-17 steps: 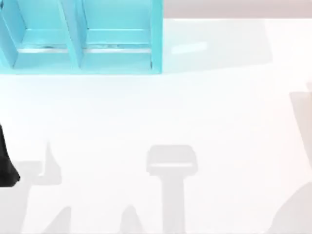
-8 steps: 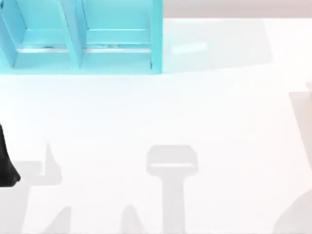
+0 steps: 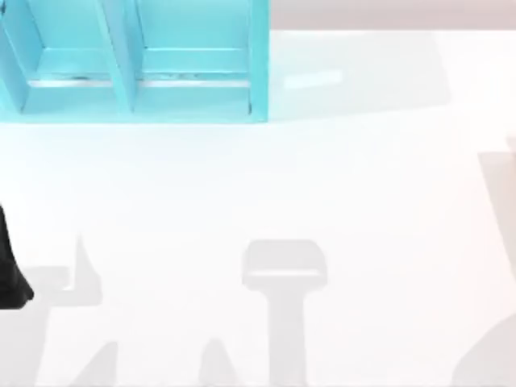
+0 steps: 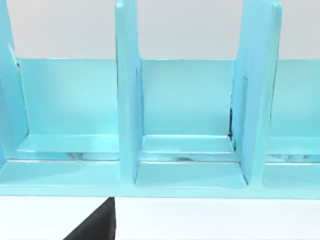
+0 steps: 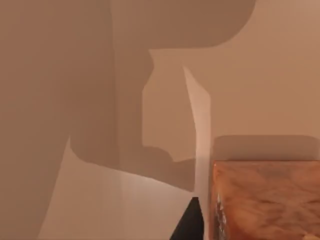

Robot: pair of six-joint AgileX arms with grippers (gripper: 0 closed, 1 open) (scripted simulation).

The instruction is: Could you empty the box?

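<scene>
Top view unchanged over the last second: teal rack (image 3: 137, 64) at 11 o'clock, left arm (image 3: 10, 266) parked at 9 o'clock. Right wrist view: inside of a cardboard box (image 5: 265, 200), glossy orange-brown package in it, so emptying looks unstarted. Finger states of both grippers: cannot tell.

At the far left of our white table (image 3: 266, 177) stands a turquoise shelf (image 3: 133, 60) with upright dividers that split it into open compartments, and we see nothing in the ones facing us. A dark piece of our left arm (image 3: 10, 266) pokes in at the left edge, well apart from the shelf. Grey shadows lie along the table's near side and right edge.
</scene>
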